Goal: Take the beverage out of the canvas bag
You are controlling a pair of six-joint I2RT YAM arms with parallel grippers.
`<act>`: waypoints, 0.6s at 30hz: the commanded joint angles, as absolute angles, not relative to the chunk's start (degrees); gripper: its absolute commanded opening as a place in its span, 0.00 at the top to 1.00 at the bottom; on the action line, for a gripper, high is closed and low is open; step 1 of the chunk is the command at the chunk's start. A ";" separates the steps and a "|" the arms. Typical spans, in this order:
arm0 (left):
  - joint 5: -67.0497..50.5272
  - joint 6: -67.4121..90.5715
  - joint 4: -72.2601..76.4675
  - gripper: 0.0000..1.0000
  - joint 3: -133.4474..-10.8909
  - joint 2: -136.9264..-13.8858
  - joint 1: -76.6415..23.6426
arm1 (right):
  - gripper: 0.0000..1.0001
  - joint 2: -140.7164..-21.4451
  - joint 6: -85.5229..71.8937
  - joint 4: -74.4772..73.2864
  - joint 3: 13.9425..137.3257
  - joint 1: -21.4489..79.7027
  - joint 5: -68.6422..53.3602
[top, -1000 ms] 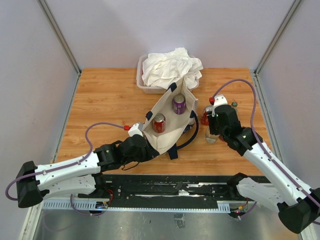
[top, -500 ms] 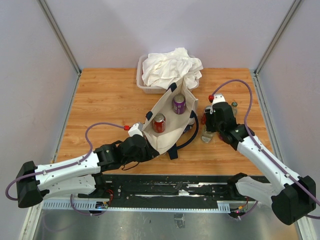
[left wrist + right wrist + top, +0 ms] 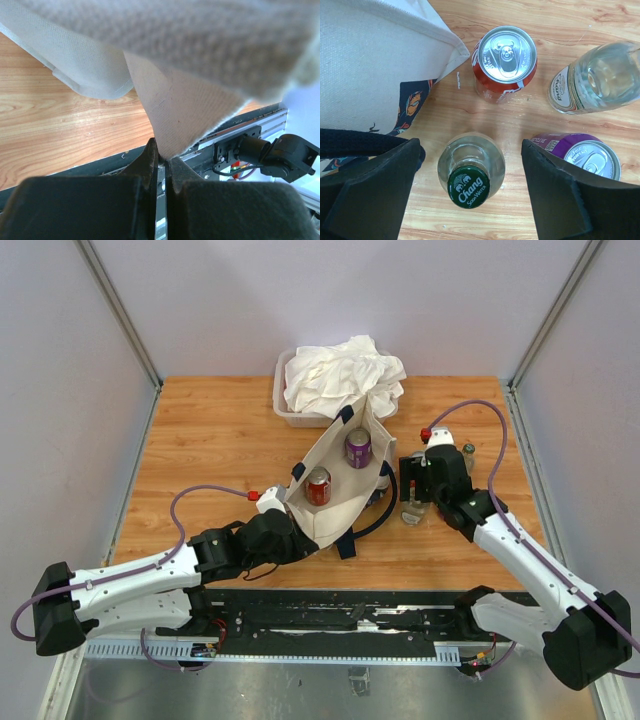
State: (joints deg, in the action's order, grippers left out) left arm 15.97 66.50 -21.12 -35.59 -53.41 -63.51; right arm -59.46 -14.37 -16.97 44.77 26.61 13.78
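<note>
Canvas bag (image 3: 338, 502): boxy cream canvas tote with navy strap handles (image 3: 355, 142). It sits at the middle of the light wooden table (image 3: 200, 430) with its mouth gaping upward. Its far end is just in front of a clear plastic tub (image 3: 280, 405) heaped with crumpled white cloth (image 3: 345, 375). A dark navy print (image 3: 412, 107) shows on the side toward the right arm.

Contents of the canvas bag, top view:
- Red drink can (image 3: 318, 485), upright, in the near half.
- Purple drink can (image 3: 358, 447), upright, in the far half, apart from the red one.

Left gripper (image 3: 161, 156): closed. Its two black fingers pinch a fold of cream cloth at the bag's near left rim, low over the table edge.

Right gripper (image 3: 471, 150): jaws spread wide, pointing down at the table just right of the bag. The green-capped glass bottle (image 3: 470, 167) stands upright between its black fingers (image 3: 380, 195). It is clear, with "Chang Soda Water" on the cap. A gap shows on each side and nothing is gripped.

Loose on the table near that bottle, right wrist view:
- Second red can (image 3: 504, 60), upright, just beside the bag's corner.
- Second purple can (image 3: 580, 152), upright, close to the right-hand finger.
- White-labelled clear glass bottle (image 3: 594, 82), beyond the purple can and partly cut off at the picture's edge.
</note>
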 commanded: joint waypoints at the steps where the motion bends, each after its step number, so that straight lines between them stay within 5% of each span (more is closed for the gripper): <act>1: 16.08 66.25 -23.51 1.00 -34.99 -53.50 -63.72 | 0.16 -58.70 -13.83 -17.03 47.51 25.32 15.54; 10: 15.71 66.18 -22.40 1.00 -34.81 -54.41 -63.71 | 0.29 -60.79 -6.47 -27.19 69.26 32.83 21.22; 18: 15.13 65.48 -22.04 1.00 -35.55 -55.81 -63.69 | 0.30 -71.95 -6.58 -33.43 87.96 39.16 15.06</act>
